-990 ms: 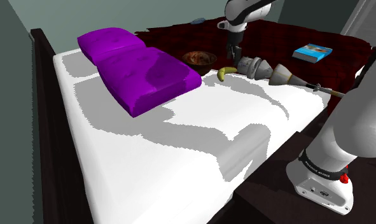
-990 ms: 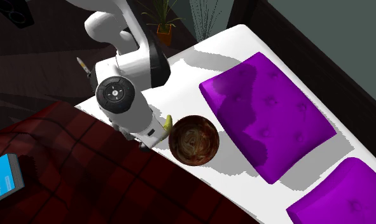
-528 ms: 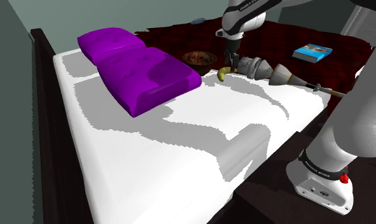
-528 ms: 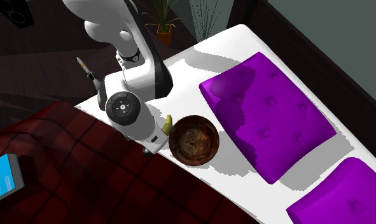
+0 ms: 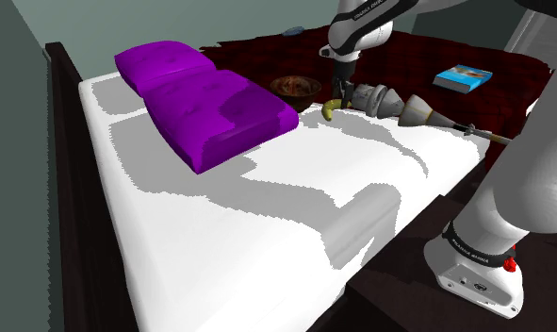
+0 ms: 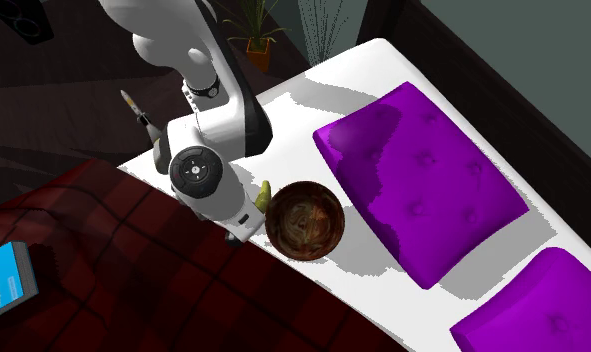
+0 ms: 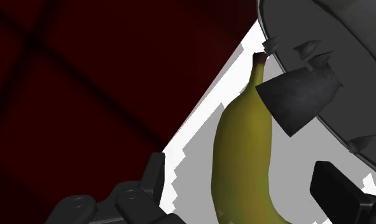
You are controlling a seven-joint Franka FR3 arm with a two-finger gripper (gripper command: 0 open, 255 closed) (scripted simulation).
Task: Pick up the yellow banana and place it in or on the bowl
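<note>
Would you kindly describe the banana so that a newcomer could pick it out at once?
On the white bed with two purple cushions, look where the dark red checked blanket begins. There a round brown bowl sits, and the yellow-green curved banana lies on the sheet between it and a grey cone-shaped object. It is the sole yellow thing, under the open black gripper.

A bed with a white sheet (image 5: 267,217) carried two purple cushions (image 5: 220,113) side by side, near a dark headboard (image 5: 71,132). A dark red plaid blanket (image 5: 408,57) covered the bed's other end, with a blue book (image 5: 463,78) lying on it. A grey, ridged, cone-shaped object with a thin handle (image 5: 417,111) lay on the sheet by the blanket's edge. A potted plant (image 6: 255,30) stood beyond the bed.
</note>
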